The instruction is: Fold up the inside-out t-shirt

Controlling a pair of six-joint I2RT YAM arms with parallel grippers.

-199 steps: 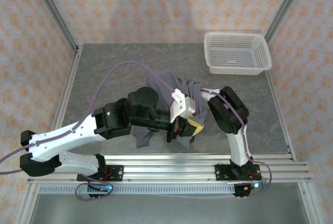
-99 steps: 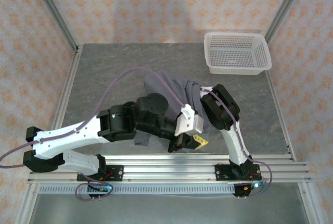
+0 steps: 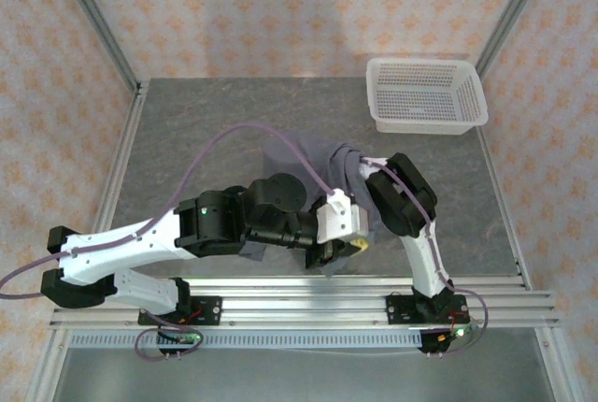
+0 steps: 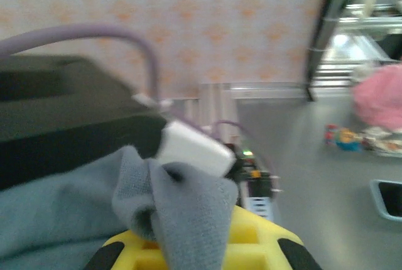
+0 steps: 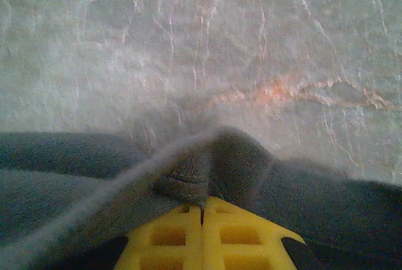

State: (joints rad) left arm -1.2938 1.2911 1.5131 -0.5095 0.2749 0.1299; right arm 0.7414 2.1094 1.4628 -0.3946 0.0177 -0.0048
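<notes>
Fabric of the soft dark slate-grey t-shirt (image 3: 338, 161) is bunched mid-worktop, toward the near edge of the grey worktop (image 3: 206, 131), and pinched by the left claw (image 4: 201, 245) and the right claw (image 5: 202, 210).

You have a soft, wrinkled t-shirt (image 3: 344, 164) in dark slate grey, unprinted. The moulded plastic fingers (image 5: 242, 245) are bright yellow. The flat stone-look tabletop (image 3: 206, 140) is grey, veined white with an orange streak. The perforated plastic basket (image 3: 425, 93) is white. The walls (image 3: 280, 9) carry pale orange motifs on cream. A blurred lump (image 4: 380, 103) looks pink, possibly fabric.
</notes>
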